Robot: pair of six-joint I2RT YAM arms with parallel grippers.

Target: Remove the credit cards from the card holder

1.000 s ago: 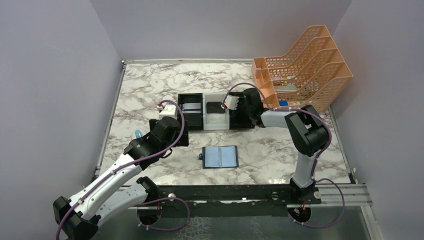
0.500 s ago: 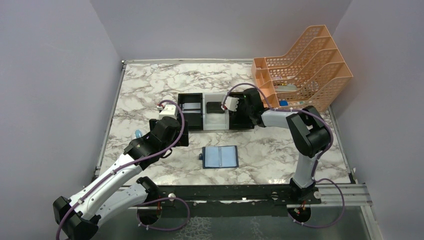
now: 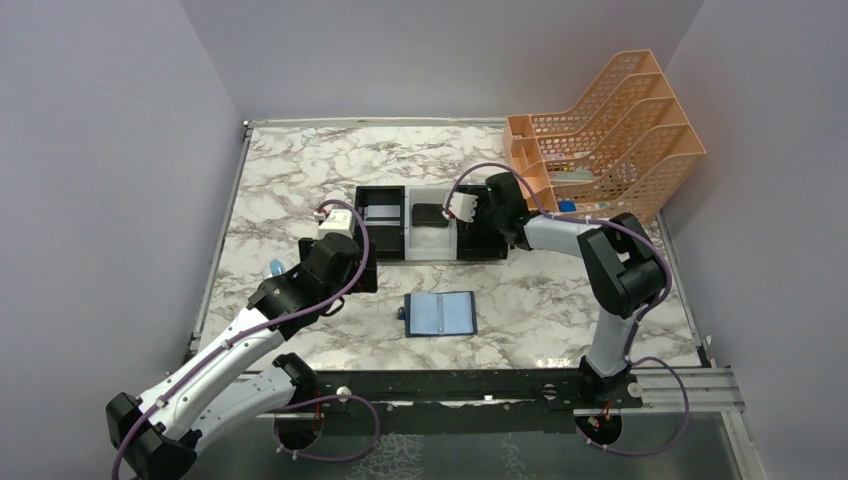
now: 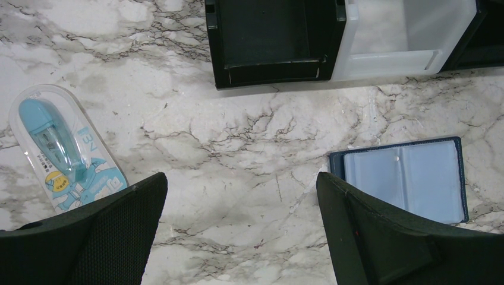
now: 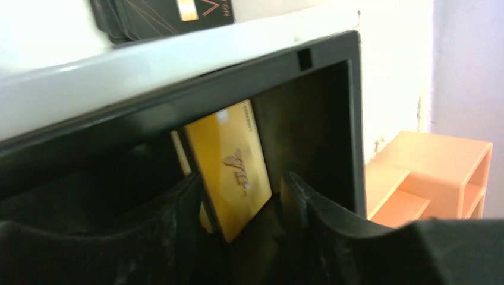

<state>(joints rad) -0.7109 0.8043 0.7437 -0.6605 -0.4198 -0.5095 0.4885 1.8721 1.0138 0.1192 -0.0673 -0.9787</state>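
The navy card holder (image 3: 441, 314) lies open and flat on the marble, its pale blue pockets (image 4: 410, 178) facing up. My left gripper (image 4: 241, 184) hovers open over bare marble just left of it, holding nothing. My right gripper (image 5: 242, 181) reaches down into the right black tray (image 5: 333, 89). A gold credit card (image 5: 229, 166) stands tilted between its fingers, leaning toward the left finger, with a gap to the right finger. Black credit cards (image 5: 166, 15) lie in the white tray (image 3: 432, 240). A silver-grey card (image 3: 381, 212) lies in the left black tray.
A peach mesh file rack (image 3: 610, 130) stands at the back right, close behind my right arm. A blue correction-tape pack (image 4: 62, 148) lies on the marble left of my left gripper. The three trays sit in a row mid-table.
My right gripper's jaws have spread apart around the gold card inside the right black tray, and the wrist has shifted slightly. The left arm and the card holder have not moved.
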